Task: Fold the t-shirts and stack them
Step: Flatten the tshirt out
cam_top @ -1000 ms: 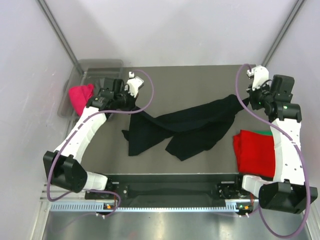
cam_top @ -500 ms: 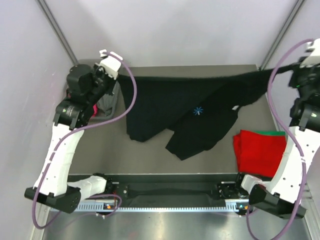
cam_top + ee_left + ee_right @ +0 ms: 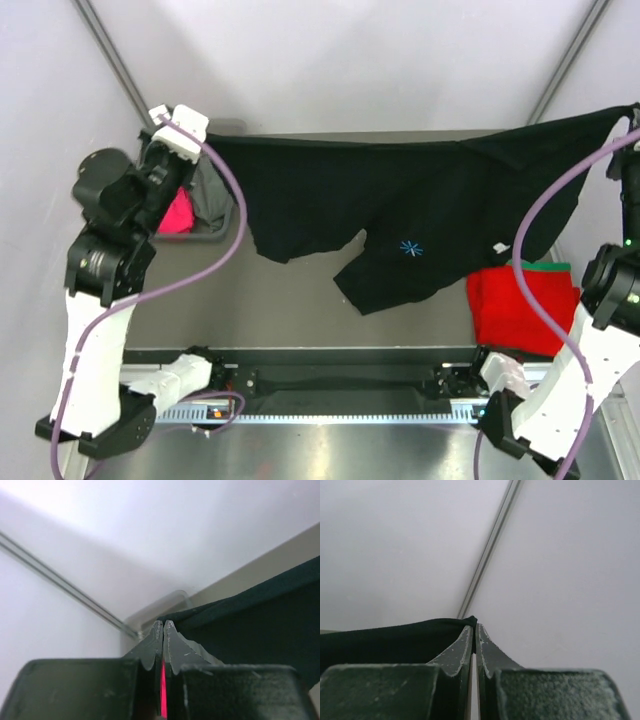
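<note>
The large black t-shirt (image 3: 400, 205) with a tiny blue starburst mark (image 3: 409, 247) hangs stretched in the air across the table. My left gripper (image 3: 205, 140) is shut on its left top corner (image 3: 172, 617), raised high at the far left. My right gripper (image 3: 632, 108) is shut on its right top corner (image 3: 470, 620), raised high at the far right edge. The shirt's lower part droops toward the table. A folded red t-shirt (image 3: 520, 305) lies on a green one (image 3: 545, 266) at the right. Pink (image 3: 177, 213) and grey (image 3: 208, 205) shirts sit in the tub.
The translucent grey plastic tub (image 3: 215, 232) stands at the far left corner, partly behind my left arm. The enclosure's white walls and metal corner posts (image 3: 570, 60) stand close to both raised grippers. The grey table (image 3: 300, 310) shows below the hanging shirt.
Both grippers have risen and moved apart, lifting the black shirt off the table and stretching it wide. The starburst mark has come into view.
</note>
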